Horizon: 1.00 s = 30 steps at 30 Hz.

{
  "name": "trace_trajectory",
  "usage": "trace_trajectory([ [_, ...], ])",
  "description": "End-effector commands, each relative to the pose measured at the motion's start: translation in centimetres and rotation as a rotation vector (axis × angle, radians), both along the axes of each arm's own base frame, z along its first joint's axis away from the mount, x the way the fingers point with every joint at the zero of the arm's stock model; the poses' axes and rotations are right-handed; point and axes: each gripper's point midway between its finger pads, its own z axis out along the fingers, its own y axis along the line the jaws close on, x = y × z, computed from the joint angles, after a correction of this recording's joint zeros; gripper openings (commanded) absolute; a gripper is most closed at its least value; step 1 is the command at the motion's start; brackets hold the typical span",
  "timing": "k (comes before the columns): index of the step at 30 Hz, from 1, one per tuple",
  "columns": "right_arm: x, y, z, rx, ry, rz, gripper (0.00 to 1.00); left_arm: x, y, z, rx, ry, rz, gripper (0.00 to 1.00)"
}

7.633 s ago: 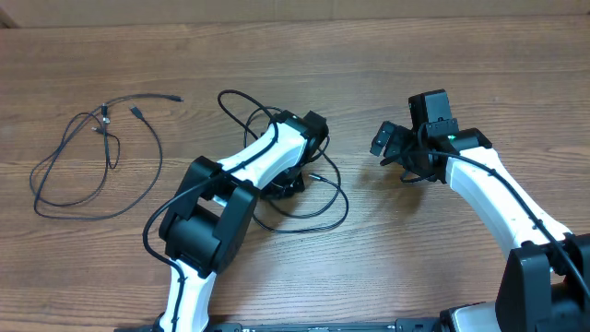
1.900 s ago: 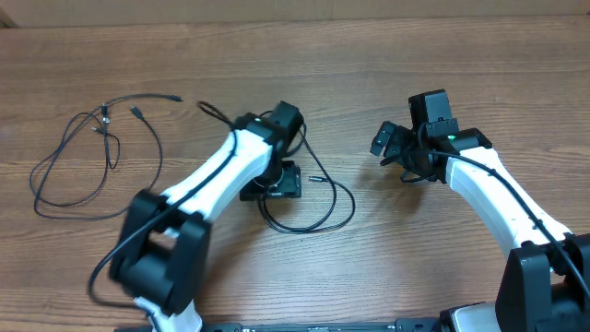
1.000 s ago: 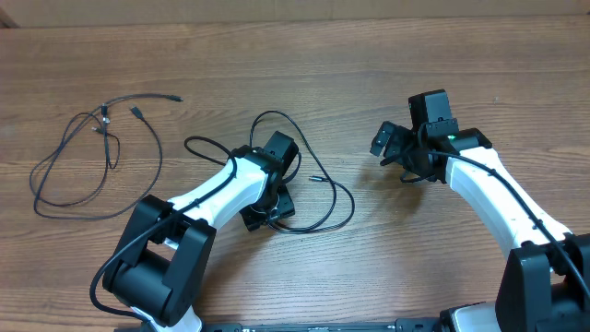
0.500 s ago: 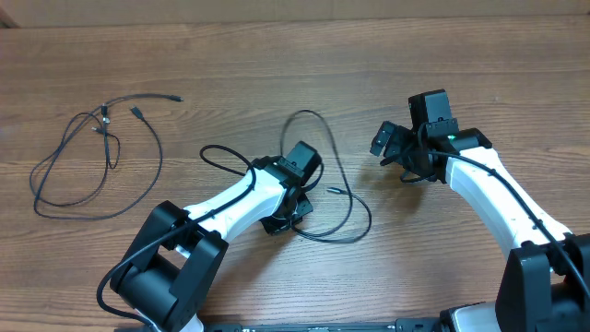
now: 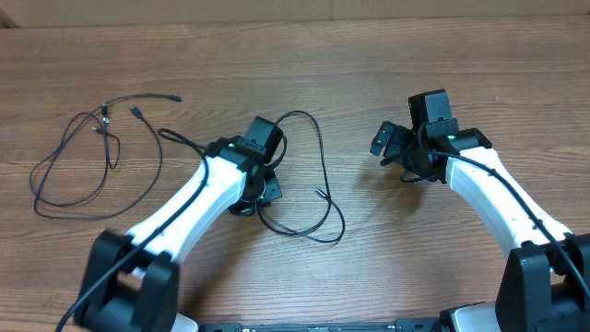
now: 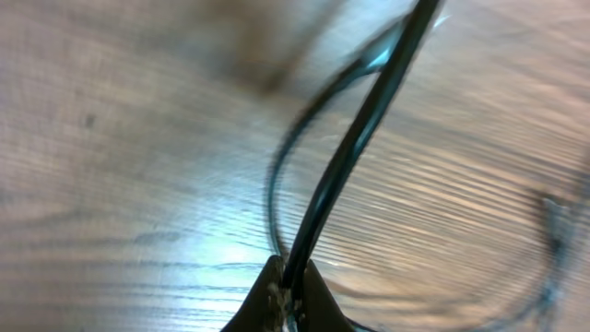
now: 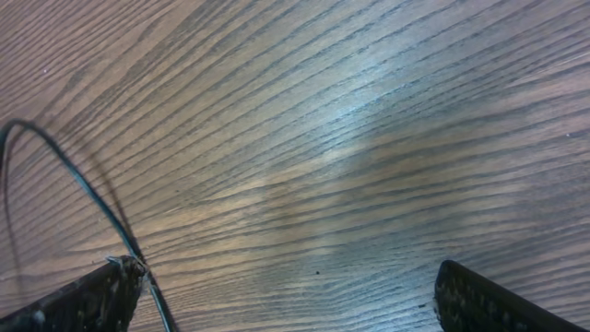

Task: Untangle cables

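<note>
Left gripper (image 6: 286, 297) is pinched fully closed on a thin black cable (image 5: 320, 148) at the middle of the tabletop (image 5: 295, 55); the right gripper (image 7: 277, 300) hangs wide apart, holding nothing. Progress looks well on — this cord lies well apart from the second cable (image 5: 159, 161), looped toward the left edge — though that one seems crossed over itself near its plugs (image 5: 104, 115), so some sorting likely remains. From the grip the held cord arcs toward the far edge, then sweeps back toward the near edge in an open loop; its long axis runs far-to-near.
</note>
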Motion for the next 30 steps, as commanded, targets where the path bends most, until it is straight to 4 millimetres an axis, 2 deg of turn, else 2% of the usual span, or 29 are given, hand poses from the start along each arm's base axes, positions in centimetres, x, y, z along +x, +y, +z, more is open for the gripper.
trace_trajectory([
  [1, 0.2, 0.0, 0.2, -0.009, -0.013, 0.003, 1.00, 2.2, 0.0, 3.9, 0.016, -0.176, -0.188, 0.04],
  [4, 0.2, 0.0, 0.2, -0.009, -0.013, 0.003, 1.00, 3.6, 1.3, 6.5, 0.082, -0.291, -0.164, 0.04],
  [7, 0.2, 0.0, 0.2, -0.009, -0.013, 0.003, 1.00, 3.9, 0.9, 8.6, 0.046, -0.354, -0.153, 0.04],
  [8, 0.2, 0.0, 0.2, -0.009, -0.013, 0.003, 1.00, 3.8, 0.8, 8.8, 0.033, -0.355, -0.149, 0.04],
  [11, 0.2, 0.0, 0.2, -0.009, -0.013, 0.003, 1.00, 3.1, 0.6, 8.2, 0.018, -0.315, -0.154, 0.04],
  [15, 0.2, 0.0, 0.2, -0.009, -0.013, 0.003, 1.00, 1.7, 1.2, 5.9, 0.046, -0.220, -0.119, 0.04],
  [16, 0.2, 0.0, 0.2, -0.009, -0.013, 0.003, 1.00, 1.5, 1.3, 5.1, 0.054, -0.195, -0.122, 0.07],
  [17, 0.2, 0.0, 0.2, -0.009, -0.013, 0.003, 1.00, 1.3, 1.3, 4.5, 0.059, -0.173, -0.125, 0.16],
  [18, 0.2, 0.0, 0.2, -0.009, -0.013, 0.003, 1.00, 0.9, 1.3, 3.5, 0.066, -0.134, -0.142, 0.43],
  [19, 0.2, 0.0, 0.2, -0.009, -0.013, 0.003, 1.00, 0.8, 1.1, 3.1, 0.064, -0.116, -0.172, 0.52],
  [20, 0.2, 0.0, 0.2, -0.009, -0.013, 0.003, 1.00, 0.7, 0.8, 2.7, 0.057, -0.099, -0.217, 0.55],
  [22, 0.2, 0.0, 0.2, -0.009, -0.013, 0.003, 1.00, 0.4, 0.2, 2.4, 0.032, -0.080, -0.327, 0.55],
  [25, 0.2, 0.0, 0.2, -0.009, -0.013, 0.003, 1.00, 0.0, -1.3, 2.7, -0.029, -0.085, -0.503, 0.55],
  [30, 0.2, 0.0, 0.2, -0.009, -0.013, 0.003, 1.00, -2.0, -5.6, 3.8, -0.244, -0.129, -0.925, 0.61],
])
